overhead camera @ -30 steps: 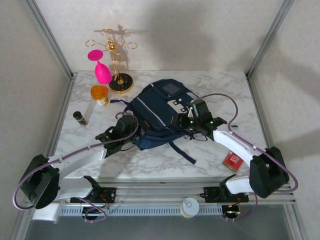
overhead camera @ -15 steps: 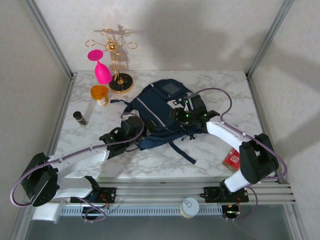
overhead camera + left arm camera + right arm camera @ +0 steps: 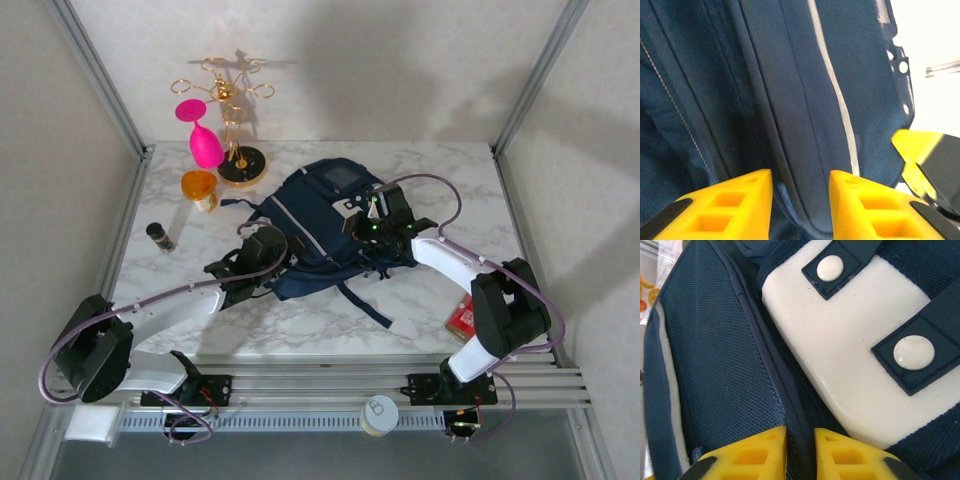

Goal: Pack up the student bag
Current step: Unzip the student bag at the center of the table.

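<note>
We think packing has barely begun: our right gripper [image 3: 800, 432] pinches a seam [image 3: 790, 405] of the student bag [image 3: 315, 215], and our left gripper [image 3: 801, 175] is spread over a fold [image 3: 800, 150].

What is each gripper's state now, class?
Left gripper: fingers astride a student bag fold; grip cannot be told.
Right gripper: closed on student bag seam.

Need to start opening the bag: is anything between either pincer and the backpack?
Nothing visible stands in the way. The left pincer is right at the backpack, its fingers apart astride a fabric fold. The right pincer is pinched on a seam beside the white patch.
</note>
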{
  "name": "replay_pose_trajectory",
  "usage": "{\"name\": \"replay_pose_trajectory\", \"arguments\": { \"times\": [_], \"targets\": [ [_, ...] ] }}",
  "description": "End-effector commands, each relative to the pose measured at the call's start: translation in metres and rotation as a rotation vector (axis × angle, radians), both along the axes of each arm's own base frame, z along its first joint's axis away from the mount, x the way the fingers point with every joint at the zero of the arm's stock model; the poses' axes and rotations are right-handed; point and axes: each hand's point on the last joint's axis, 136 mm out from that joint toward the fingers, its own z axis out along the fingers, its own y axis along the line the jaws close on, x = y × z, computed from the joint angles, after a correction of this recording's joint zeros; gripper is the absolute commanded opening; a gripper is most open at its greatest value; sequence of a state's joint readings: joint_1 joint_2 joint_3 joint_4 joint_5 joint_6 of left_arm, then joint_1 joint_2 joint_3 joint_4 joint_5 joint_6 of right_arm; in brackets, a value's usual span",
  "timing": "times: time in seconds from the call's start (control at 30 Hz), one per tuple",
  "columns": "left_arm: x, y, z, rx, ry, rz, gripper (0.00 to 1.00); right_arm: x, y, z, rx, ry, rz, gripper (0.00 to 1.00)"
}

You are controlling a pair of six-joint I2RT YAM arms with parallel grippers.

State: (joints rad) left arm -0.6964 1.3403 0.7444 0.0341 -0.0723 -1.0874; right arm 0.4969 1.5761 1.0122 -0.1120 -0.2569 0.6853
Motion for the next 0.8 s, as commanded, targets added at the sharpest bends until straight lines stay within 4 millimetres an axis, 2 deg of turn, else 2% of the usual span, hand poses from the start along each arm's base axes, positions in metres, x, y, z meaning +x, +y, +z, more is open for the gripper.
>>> {"name": "replay_pose_trajectory", "arguments": {
  "times": [0.0, 0.13, 0.3, 0.4, 0.53, 0.67, 0.77],
  "targets": [
    [0.021, 0.004, 0.003, 0.026, -0.032, 0.026, 0.33, -0.005, 0.01, 0.035, 0.105, -0.066, 0.04, 0.12],
    [0.043, 0.003, 0.013, 0.03, -0.084, 0.023, 0.33, -0.009, 0.007, 0.044, 0.145, -0.07, 0.027, 0.0],
    [0.067, 0.007, 0.026, 0.083, -0.141, -0.02, 0.37, -0.005, 0.004, 0.071, 0.268, -0.103, -0.036, 0.0],
    [0.07, 0.018, 0.032, 0.131, -0.139, -0.036, 0.4, -0.003, 0.001, 0.082, 0.36, -0.109, -0.106, 0.0],
    [0.056, 0.039, 0.047, 0.226, -0.116, -0.016, 0.49, 0.002, -0.003, 0.089, 0.441, -0.118, -0.191, 0.0],
    [0.019, 0.032, 0.048, 0.188, -0.074, -0.051, 0.53, 0.002, -0.002, 0.093, 0.48, -0.109, -0.253, 0.0],
    [-0.012, 0.016, 0.041, 0.201, -0.043, -0.089, 0.54, 0.0, 0.002, 0.097, 0.484, -0.115, -0.275, 0.0]
  ]
}}
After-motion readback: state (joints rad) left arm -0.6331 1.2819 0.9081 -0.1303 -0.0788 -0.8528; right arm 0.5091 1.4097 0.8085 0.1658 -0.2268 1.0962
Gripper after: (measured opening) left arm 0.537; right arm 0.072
